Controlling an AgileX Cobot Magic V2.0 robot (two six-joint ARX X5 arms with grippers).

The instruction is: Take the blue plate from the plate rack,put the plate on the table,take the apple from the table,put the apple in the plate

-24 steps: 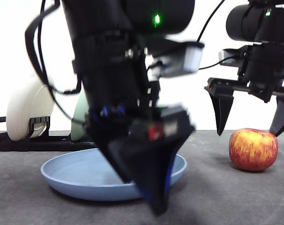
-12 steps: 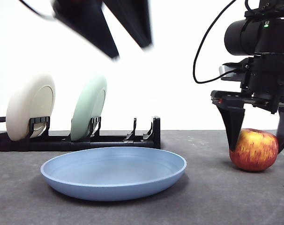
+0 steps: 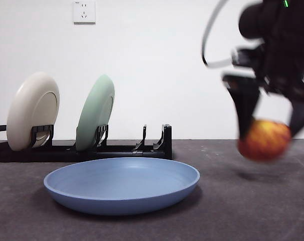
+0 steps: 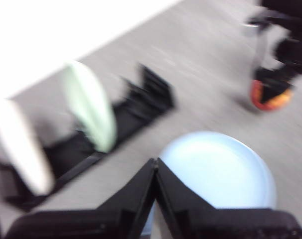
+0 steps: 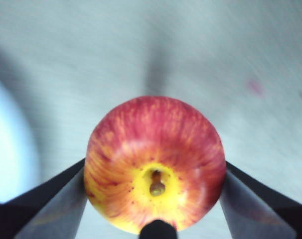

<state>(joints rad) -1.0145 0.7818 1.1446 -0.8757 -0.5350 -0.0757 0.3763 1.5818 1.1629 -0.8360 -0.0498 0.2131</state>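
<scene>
While the right hand (image 3: 270,133) grips the apple (image 3: 265,139) aloft, the blue plate (image 3: 122,185) lies bare.

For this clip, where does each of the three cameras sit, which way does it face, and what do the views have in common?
Front view: low at table height, looking level across the blue plate to the plate rack; the right gripper lifts the apple.
Left wrist view: above the table, looking down over its own shut left gripper at rack and plate.
Right wrist view: looks straight down; its jaws clamp the apple.
Shared: all three show the apple and the plate.
</scene>
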